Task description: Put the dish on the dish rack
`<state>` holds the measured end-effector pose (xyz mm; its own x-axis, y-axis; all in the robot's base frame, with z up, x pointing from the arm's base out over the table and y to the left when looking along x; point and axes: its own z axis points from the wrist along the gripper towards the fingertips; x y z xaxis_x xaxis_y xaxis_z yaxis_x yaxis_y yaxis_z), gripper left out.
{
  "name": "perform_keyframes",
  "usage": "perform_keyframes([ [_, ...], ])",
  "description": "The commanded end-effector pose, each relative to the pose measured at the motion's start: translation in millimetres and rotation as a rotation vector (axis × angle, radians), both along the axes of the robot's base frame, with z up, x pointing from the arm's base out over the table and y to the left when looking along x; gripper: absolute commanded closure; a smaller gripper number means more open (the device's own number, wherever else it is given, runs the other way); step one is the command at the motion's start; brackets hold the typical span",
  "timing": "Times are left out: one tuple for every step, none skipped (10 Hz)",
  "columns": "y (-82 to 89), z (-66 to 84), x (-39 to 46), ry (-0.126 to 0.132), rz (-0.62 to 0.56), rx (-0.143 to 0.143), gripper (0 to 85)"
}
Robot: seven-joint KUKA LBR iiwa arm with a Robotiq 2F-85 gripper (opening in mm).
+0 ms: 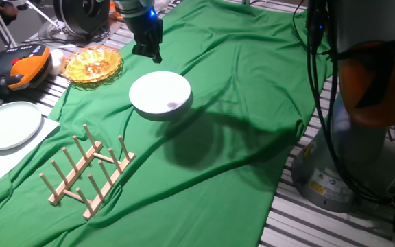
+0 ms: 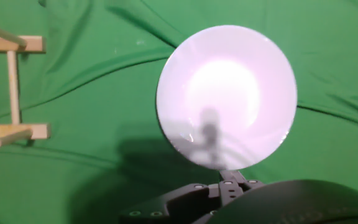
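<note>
The dish (image 1: 160, 95) is a plain white round bowl lying on the green cloth at mid-table; in the hand view the dish (image 2: 227, 96) fills the upper right. My gripper (image 1: 148, 55) hangs above the cloth just behind the dish, not touching it. Its dark fingers look spread apart, so it is open with nothing between them. The dish rack (image 1: 88, 171), light wood with upright pegs, stands at the front left, well apart from the dish. Only one end of the dish rack (image 2: 12, 81) shows at the hand view's left edge. The fingers show at the bottom of the hand view.
An orange-yellow glass dish (image 1: 93, 65) sits at the back left. A paler flat plate (image 1: 9, 125) lies on white paper at the left edge. An orange tool and cables (image 1: 19, 68) lie beyond it. The arm's base (image 1: 362, 123) stands on the right.
</note>
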<state>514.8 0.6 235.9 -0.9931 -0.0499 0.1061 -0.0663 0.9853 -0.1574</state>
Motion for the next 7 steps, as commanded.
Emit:
perform_keyframes([
  [0.0,-0.1,-0.1,0.030,-0.018,0.004,85.0],
  [0.0,-0.1,-0.1,0.043,-0.023,0.002,85.0],
  [1.3,-3.7,3.1,0.046,-0.027,-0.020,68.0],
  [3.5,-9.1,7.1,0.041,-0.034,-0.027,68.0],
  [5.8,-15.3,11.5,0.034,-0.036,-0.044,51.0],
  [8.5,-23.2,16.2,0.032,-0.042,-0.045,51.0],
  [10.4,-29.0,19.2,0.029,-0.048,-0.044,51.0],
])
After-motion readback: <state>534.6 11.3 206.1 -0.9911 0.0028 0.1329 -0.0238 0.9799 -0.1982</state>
